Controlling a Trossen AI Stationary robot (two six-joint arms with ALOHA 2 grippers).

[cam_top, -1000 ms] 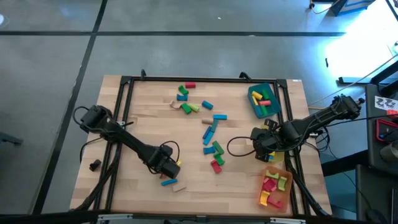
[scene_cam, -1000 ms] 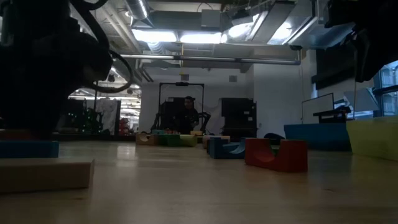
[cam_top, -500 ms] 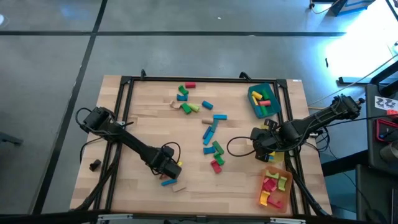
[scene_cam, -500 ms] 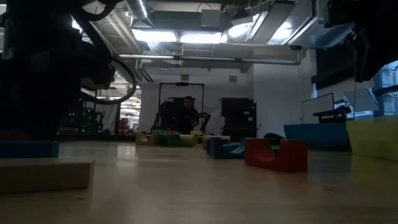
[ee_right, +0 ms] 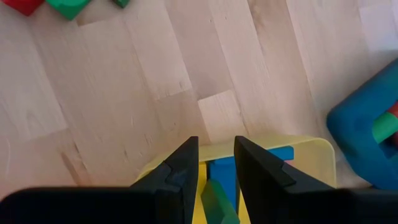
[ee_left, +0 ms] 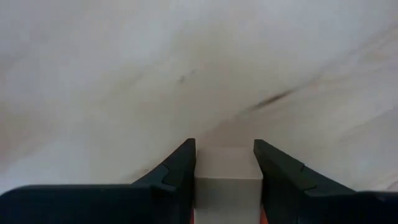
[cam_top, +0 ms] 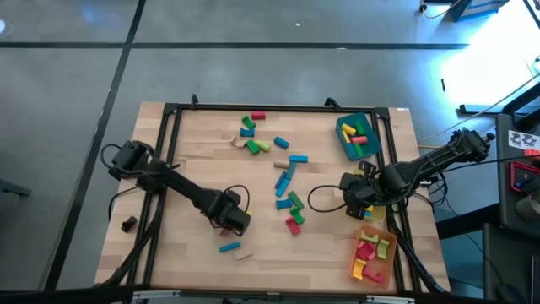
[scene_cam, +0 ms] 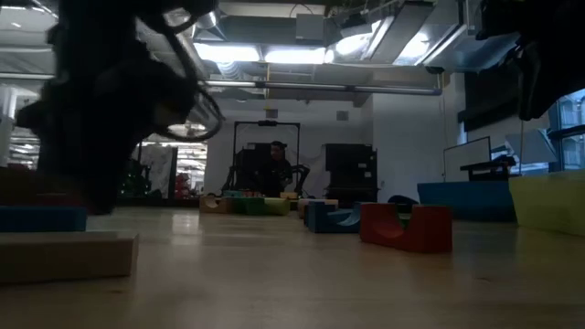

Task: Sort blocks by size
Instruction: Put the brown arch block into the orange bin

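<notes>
Teal tray (cam_top: 345, 142) w/ blocks (cam_top: 358, 135); orange tray (cam_top: 381, 262) too.

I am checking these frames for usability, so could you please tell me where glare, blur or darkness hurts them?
High view: strong bluish-white glare washes the floor at upper right. Low view: the dark left arm is a smeared backlit silhouette; bright ceiling lights glare. Left wrist view: the pale wooden tabletop is blurred. Right wrist view: sharp and evenly lit.

I'm looking into a robotics lab: exposed ceiling ducts (scene_cam: 311, 87), strip lights (scene_cam: 274, 55), equipment racks (scene_cam: 265, 160), polished concrete floor (cam_top: 253, 51) around my bench (cam_top: 194, 160).
</notes>
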